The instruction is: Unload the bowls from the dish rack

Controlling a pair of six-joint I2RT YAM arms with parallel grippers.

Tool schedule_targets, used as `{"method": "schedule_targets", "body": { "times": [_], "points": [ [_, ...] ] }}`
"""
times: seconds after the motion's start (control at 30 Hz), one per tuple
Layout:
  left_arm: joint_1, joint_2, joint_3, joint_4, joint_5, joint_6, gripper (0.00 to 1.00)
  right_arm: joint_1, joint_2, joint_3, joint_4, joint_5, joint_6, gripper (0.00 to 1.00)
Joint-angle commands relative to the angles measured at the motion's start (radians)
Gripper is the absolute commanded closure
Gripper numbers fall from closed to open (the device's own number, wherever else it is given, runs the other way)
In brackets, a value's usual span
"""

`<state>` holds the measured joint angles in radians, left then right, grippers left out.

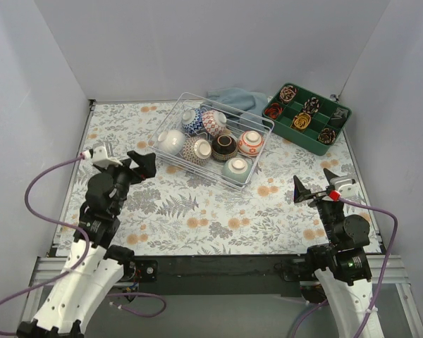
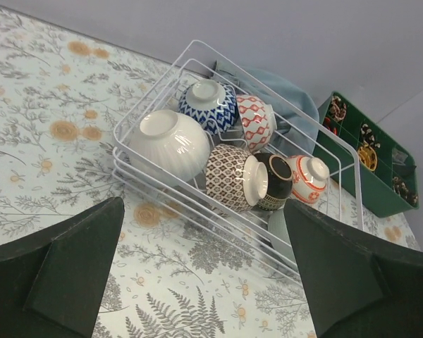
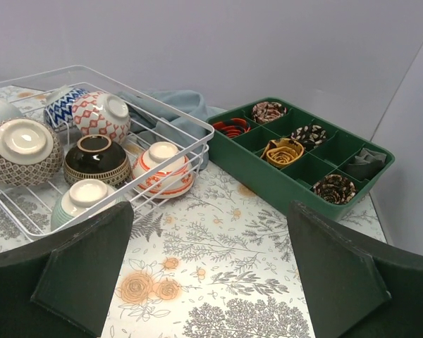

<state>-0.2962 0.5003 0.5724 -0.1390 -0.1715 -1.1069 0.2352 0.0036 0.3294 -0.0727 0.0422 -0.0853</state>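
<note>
The white wire dish rack (image 1: pixel 197 173) stands at the middle back of the table. It holds several bowls lying on their sides or upside down: white (image 1: pixel 171 140), blue-patterned (image 1: pixel 192 120), red-diamond (image 1: pixel 213 121), brown-patterned (image 1: pixel 197 149), black (image 1: pixel 224 146), red-and-white (image 1: pixel 251 142) and pale green (image 1: pixel 236 167). My left gripper (image 1: pixel 144 163) is open and empty, just left of the rack's near corner. In the left wrist view the rack (image 2: pixel 162 84) lies ahead of that gripper (image 2: pixel 203 211). My right gripper (image 1: pixel 314 183) is open and empty, right of the rack (image 3: pixel 190 127).
A green compartmented tray (image 1: pixel 336 137) with rolled items sits at the back right, also in the right wrist view (image 3: pixel 282 179). A blue cloth (image 1: pixel 233 98) lies behind the rack. White walls enclose the flower-patterned table on three sides.
</note>
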Motion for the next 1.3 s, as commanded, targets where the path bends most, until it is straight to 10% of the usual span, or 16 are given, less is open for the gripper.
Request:
{"method": "schedule_targets", "body": {
  "times": [0.0,0.5,1.27],
  "points": [
    [0.005,0.187,0.151,-0.074,0.058,-0.073,0.02,-0.007,-0.008,0.043,0.027,-0.030,0.027,0.01],
    [-0.021,0.823,0.638,-0.145,0.282,-0.222,0.02,0.009,-0.054,0.023,0.027,-0.024,0.030,0.01],
    [-0.228,1.497,1.147,-0.172,-0.160,-0.293,0.02,0.044,-0.131,-0.004,0.027,0.031,0.002,0.01]
  ]
}}
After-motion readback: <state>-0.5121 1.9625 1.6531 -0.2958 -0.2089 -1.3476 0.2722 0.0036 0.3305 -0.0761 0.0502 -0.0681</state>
